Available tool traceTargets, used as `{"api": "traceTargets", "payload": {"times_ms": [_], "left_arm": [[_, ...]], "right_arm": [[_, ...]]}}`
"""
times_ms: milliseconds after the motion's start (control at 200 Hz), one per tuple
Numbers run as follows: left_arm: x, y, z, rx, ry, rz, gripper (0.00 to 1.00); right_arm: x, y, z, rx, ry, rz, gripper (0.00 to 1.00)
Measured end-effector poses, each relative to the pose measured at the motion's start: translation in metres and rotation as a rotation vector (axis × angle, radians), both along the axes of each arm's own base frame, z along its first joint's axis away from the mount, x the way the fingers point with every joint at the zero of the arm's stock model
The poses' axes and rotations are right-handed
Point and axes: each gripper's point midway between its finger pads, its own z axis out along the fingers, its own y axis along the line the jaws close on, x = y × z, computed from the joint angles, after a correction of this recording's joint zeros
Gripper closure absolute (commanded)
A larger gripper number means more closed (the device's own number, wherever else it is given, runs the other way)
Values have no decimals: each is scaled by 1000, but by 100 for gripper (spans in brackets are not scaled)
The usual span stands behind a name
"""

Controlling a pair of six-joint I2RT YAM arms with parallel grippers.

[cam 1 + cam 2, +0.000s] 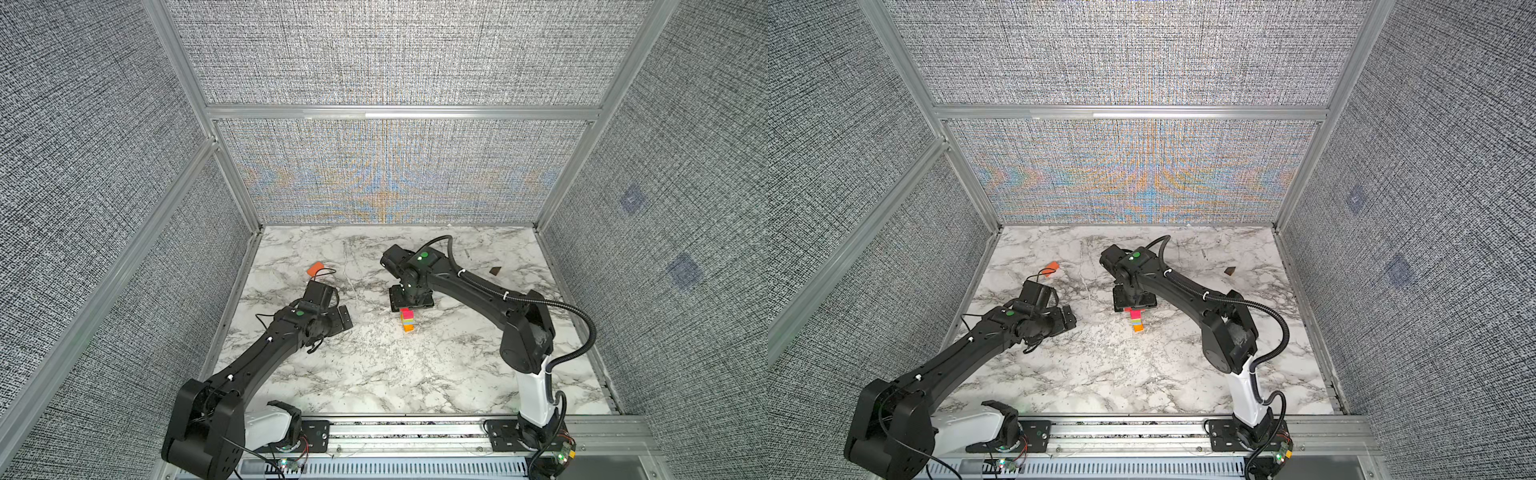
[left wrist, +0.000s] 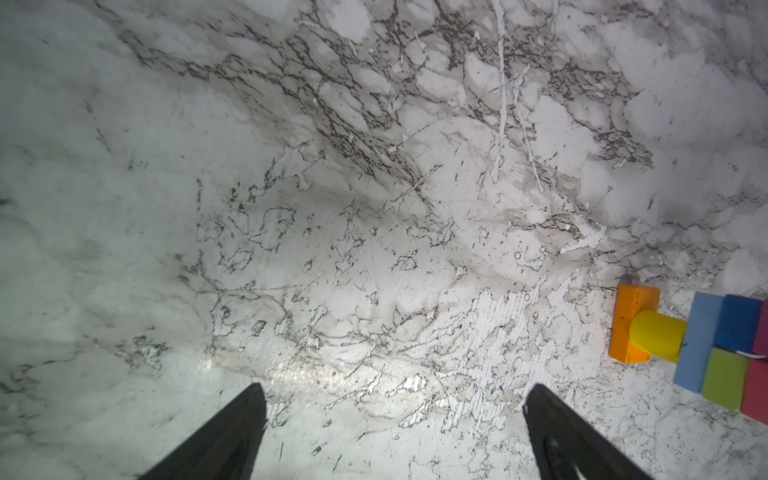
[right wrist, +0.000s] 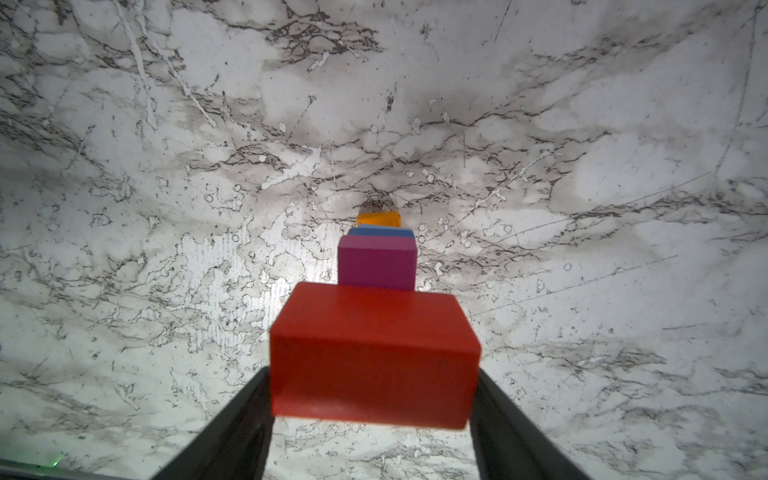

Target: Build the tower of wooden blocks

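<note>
I've got the slim painted wood block tower (image 1: 407, 321) upright, long axis vertical. The right hand (image 3: 374, 374) straddles its red wooden top slab (image 3: 374, 353), grip unclear to me. The left hand (image 2: 395, 388) is spread wide and empty.

Black arms (image 1: 249, 365), white bases (image 1: 266, 426), green dots (image 1: 423, 254), seemingly ribbed cable (image 1: 584, 316).

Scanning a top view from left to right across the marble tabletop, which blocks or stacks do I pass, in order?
Loose orange block → wood block tower → dark brown block.
</note>
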Motion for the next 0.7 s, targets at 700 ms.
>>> {"api": "traceTargets", "payload": {"times_ms": [700], "left_arm": [[48, 24, 63, 118, -42, 60, 3]], "right_arm": [[-4, -32, 65, 66, -193, 59, 1]]}}
